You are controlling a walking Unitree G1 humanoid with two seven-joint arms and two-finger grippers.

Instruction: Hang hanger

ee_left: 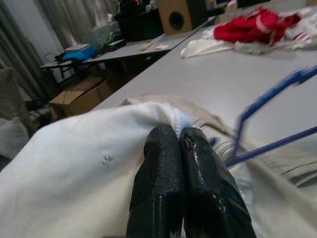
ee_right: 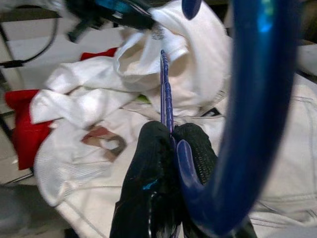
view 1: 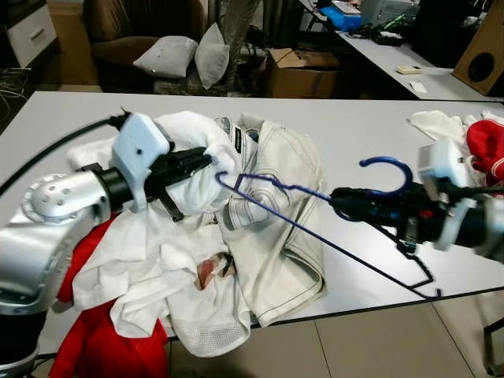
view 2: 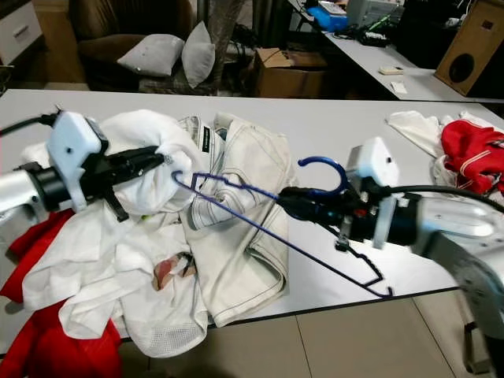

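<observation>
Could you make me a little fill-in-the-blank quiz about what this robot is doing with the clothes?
1. The right gripper is shut on a ____ hanger.
2. The left gripper pinches a ____ garment.
3. Both are held above a ____ table.

Missing words: blue; white; white

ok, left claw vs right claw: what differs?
Left claw pinches a lifted fold of the white shirt; right claw grips the blue hanger just below its hook. Left claw is over the clothes pile, right claw over bare table. Both are shut.
</observation>
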